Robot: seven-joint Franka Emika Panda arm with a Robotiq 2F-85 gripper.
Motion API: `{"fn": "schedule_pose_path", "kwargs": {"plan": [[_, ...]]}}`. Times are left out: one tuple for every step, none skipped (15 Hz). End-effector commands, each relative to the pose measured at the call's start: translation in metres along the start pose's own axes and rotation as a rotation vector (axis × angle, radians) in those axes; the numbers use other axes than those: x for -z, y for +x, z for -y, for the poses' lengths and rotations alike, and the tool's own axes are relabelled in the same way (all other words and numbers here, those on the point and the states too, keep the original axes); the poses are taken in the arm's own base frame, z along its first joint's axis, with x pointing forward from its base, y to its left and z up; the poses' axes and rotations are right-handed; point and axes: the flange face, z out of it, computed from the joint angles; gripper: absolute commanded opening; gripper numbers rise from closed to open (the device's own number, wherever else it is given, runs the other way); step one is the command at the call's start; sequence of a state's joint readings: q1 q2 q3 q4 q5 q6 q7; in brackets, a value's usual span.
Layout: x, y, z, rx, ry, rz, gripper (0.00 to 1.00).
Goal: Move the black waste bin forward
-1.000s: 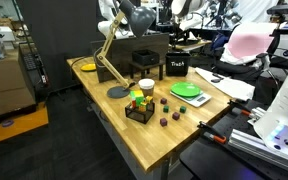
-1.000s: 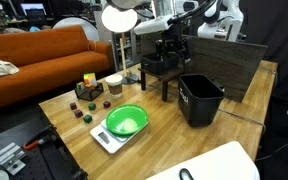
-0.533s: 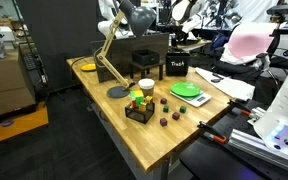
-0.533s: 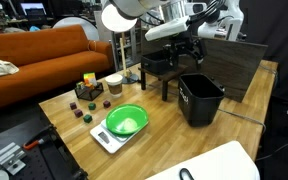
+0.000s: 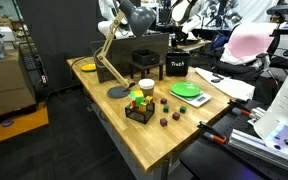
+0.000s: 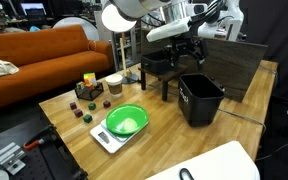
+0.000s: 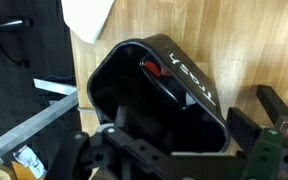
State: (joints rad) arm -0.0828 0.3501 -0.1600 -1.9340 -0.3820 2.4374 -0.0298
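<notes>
The small black square waste bin with white lettering point(image 6: 201, 98) stands on the wooden surface point(image 6: 164, 120), just beside the black box-like stand with legs point(image 6: 157, 66). A green bowl on a white scale point(image 6: 126, 122) is near, on the bin's other side from the dark wall panel point(image 6: 239, 62). Bare wood lies between the bin and the surface edge. The tool point(image 6: 187, 50) hangs above the bin's rim, fingers spread, holding nothing.
</notes>
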Motion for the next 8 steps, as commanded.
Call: {"fn": "schedule_pose_path", "kwargs": {"plan": [[-0.005, 0.005, 0.002, 0.052, 0.030, -0.027, 1.00], [-0.007, 0.006, 0.004, 0.093, 0.036, -0.035, 1.00], [-0.010, 0.007, 0.006, 0.133, 0.041, -0.041, 1.00], [-0.014, 0.008, 0.008, 0.163, 0.056, -0.048, 1.00], [-0.018, 0.008, 0.010, 0.193, 0.069, -0.055, 1.00], [-0.023, 0.008, 0.012, 0.234, 0.088, -0.059, 1.00], [-0.027, 0.008, 0.013, 0.271, 0.103, -0.062, 1.00], [-0.030, 0.008, 0.015, 0.309, 0.128, -0.066, 1.00]]}}
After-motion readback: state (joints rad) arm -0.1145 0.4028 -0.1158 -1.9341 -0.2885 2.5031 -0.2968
